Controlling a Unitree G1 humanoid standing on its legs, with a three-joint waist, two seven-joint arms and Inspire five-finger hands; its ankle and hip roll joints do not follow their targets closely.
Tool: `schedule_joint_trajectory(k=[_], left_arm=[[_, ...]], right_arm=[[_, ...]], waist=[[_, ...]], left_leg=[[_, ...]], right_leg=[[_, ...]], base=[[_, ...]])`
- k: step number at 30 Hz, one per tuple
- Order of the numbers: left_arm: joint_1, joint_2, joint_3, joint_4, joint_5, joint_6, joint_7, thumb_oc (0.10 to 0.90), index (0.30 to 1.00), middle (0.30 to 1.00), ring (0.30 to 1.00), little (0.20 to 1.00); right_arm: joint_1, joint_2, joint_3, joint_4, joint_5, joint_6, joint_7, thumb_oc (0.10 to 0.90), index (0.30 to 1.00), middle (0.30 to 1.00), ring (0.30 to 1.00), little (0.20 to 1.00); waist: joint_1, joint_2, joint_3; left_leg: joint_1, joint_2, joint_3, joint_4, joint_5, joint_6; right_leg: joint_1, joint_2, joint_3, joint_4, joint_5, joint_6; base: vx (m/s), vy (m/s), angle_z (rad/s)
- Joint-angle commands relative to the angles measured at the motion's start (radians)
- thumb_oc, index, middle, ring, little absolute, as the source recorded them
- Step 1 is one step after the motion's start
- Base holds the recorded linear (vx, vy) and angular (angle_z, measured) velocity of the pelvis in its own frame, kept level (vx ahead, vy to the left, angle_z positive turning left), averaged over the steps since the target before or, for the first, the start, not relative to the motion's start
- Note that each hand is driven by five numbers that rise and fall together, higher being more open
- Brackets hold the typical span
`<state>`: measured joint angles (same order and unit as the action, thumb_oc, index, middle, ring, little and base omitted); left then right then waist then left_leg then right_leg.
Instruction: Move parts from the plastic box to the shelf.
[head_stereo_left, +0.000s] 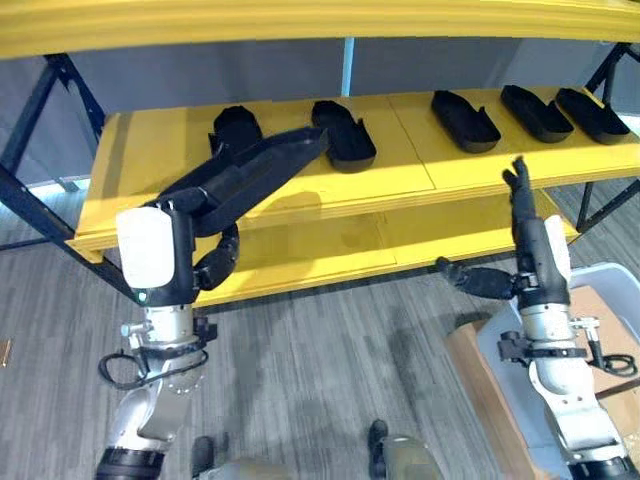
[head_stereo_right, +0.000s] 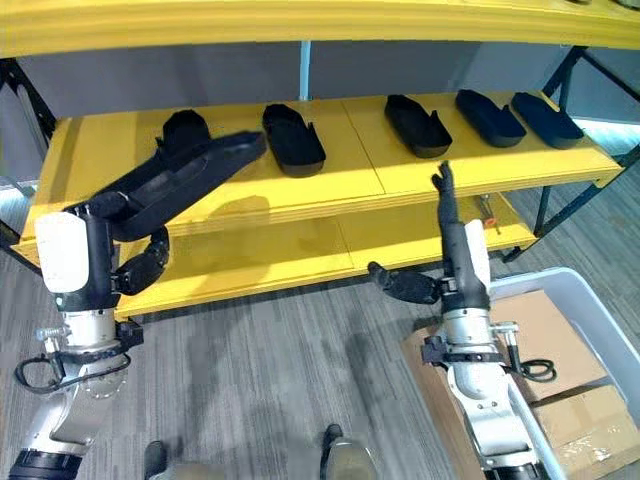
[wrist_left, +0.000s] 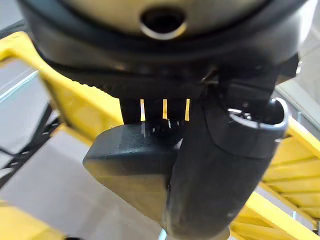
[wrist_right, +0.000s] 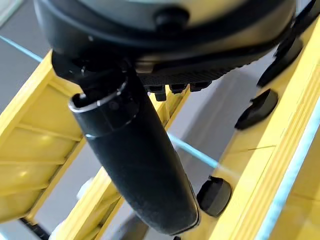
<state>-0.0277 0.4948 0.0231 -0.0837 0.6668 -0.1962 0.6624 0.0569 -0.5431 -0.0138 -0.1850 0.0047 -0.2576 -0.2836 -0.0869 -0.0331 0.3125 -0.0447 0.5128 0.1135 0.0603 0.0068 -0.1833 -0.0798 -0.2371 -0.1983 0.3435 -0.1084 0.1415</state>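
In the left eye view, the yellow shelf (head_stereo_left: 400, 170) carries 5 black parts lying flat: 1 part behind the left hand (head_stereo_left: 237, 126), 1 near the shelf's middle (head_stereo_left: 343, 132), and 3 on its right half (head_stereo_left: 465, 120), (head_stereo_left: 537, 112), (head_stereo_left: 592, 114). The left hand (head_stereo_left: 205, 235) has its fingers (head_stereo_left: 218, 262) curled round a long black part (head_stereo_left: 250, 170), which slants up from the hand with its far tip over the shelf's board, close to the middle part. The right hand (head_stereo_left: 525, 245) is raised in front of the shelf's right half, fingers straight and pointing up, thumb (head_stereo_left: 475, 280) stretched sideways, nothing in it. The grey plastic box (head_stereo_left: 610, 290) sits on the floor below and to the right of the shelf, behind the right arm.

The right eye view shows the same layout, the held part (head_stereo_right: 185, 180) tilted over the shelf (head_stereo_right: 330, 165) and the right hand (head_stereo_right: 455, 240) bare.

In the left wrist view, the left hand's thumb (wrist_left: 220, 170) presses on the black part (wrist_left: 130, 165), with the shelf's yellow board (wrist_left: 75, 100) behind.

In the right wrist view, the right hand's thumb (wrist_right: 135, 160) stands free, and the shelf's yellow boards (wrist_right: 280, 125) with dark parts (wrist_right: 257, 110) lie beyond.
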Motion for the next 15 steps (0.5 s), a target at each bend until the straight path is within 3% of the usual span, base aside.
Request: schedule_joint_trajectory(k=[1, 3, 6, 10, 11, 13, 15], left_arm=[[-0.080, 0.067, 0.075, -0.178, -0.068, -0.042, 0.099, 0.400, 0.300, 0.300, 0.300, 0.300], [-0.089, 0.074, 0.064, -0.207, -0.094, -0.054, 0.096, 0.400, 0.300, 0.300, 0.300, 0.300], [-0.101, 0.088, 0.050, -0.205, -0.086, -0.038, 0.114, 0.400, 0.300, 0.300, 0.300, 0.300], [-0.118, 0.099, 0.039, -0.197, -0.077, -0.026, 0.121, 0.400, 0.300, 0.300, 0.300, 0.300], [-0.131, 0.102, 0.027, -0.197, -0.074, -0.021, 0.128, 0.400, 0.300, 0.300, 0.300, 0.300], [-0.140, 0.105, 0.022, -0.198, -0.073, -0.020, 0.131, 0.400, 0.300, 0.300, 0.300, 0.300], [-0.158, 0.108, 0.002, -0.193, -0.079, -0.019, 0.134, 0.400, 0.300, 0.300, 0.300, 0.300]], right_arm=[[-0.080, -0.006, 0.037, -0.109, -0.005, -0.110, -0.022, 0.900, 1.000, 1.000, 1.000, 1.000], [-0.085, 0.032, 0.045, -0.113, 0.035, -0.109, -0.017, 0.900, 1.000, 1.000, 1.000, 1.000], [-0.097, 0.052, 0.059, -0.102, 0.025, -0.094, -0.021, 0.900, 1.000, 1.000, 1.000, 1.000], [-0.124, 0.071, 0.077, -0.088, 0.005, -0.078, -0.025, 0.900, 1.000, 1.000, 1.000, 1.000], [-0.138, 0.080, 0.095, -0.084, -0.006, -0.070, -0.028, 0.900, 1.000, 1.000, 1.000, 1.000], [-0.145, 0.083, 0.102, -0.083, -0.014, -0.066, -0.031, 0.900, 1.000, 1.000, 1.000, 1.000], [-0.156, 0.095, 0.129, -0.085, -0.025, -0.060, -0.028, 0.900, 1.000, 1.000, 1.000, 1.000]], waist=[[0.038, 0.000, -0.118], [0.057, -0.030, -0.111], [0.073, -0.054, -0.118], [0.089, -0.081, -0.117], [0.098, -0.090, -0.116], [0.102, -0.095, -0.114], [0.107, -0.090, -0.104]], left_leg=[[0.092, -0.155, -0.047, -0.102, 0.105, 0.004], [0.070, -0.226, -0.055, -0.039, 0.035, 0.025], [0.069, -0.298, -0.056, -0.019, -0.021, 0.058], [0.069, -0.365, -0.049, 0.001, -0.064, 0.099], [0.072, -0.395, -0.049, 0.008, -0.084, 0.121], [0.073, -0.411, -0.045, 0.010, -0.092, 0.133], [0.099, -0.436, -0.034, 0.000, -0.102, 0.163]], right_leg=[[0.065, -0.001, 0.049, -0.138, 0.059, -0.003], [0.109, -0.060, 0.046, -0.171, 0.094, 0.027], [0.124, -0.118, 0.053, -0.182, 0.149, 0.052], [0.115, -0.170, 0.067, -0.178, 0.217, 0.062], [0.106, -0.193, 0.068, -0.160, 0.266, 0.061], [0.098, -0.205, 0.069, -0.144, 0.290, 0.060], [0.061, -0.217, 0.063, -0.048, 0.363, 0.048]], base=[[0.23, 0.465, 0.18], [0.18, 0.344, 0.41], [0.11, 0.278, 0.52], [0.09, 0.227, 0.21], [0.10, 0.211, -0.03], [0.08, 0.168, -0.04], [0.11, 0.247, -0.03]])
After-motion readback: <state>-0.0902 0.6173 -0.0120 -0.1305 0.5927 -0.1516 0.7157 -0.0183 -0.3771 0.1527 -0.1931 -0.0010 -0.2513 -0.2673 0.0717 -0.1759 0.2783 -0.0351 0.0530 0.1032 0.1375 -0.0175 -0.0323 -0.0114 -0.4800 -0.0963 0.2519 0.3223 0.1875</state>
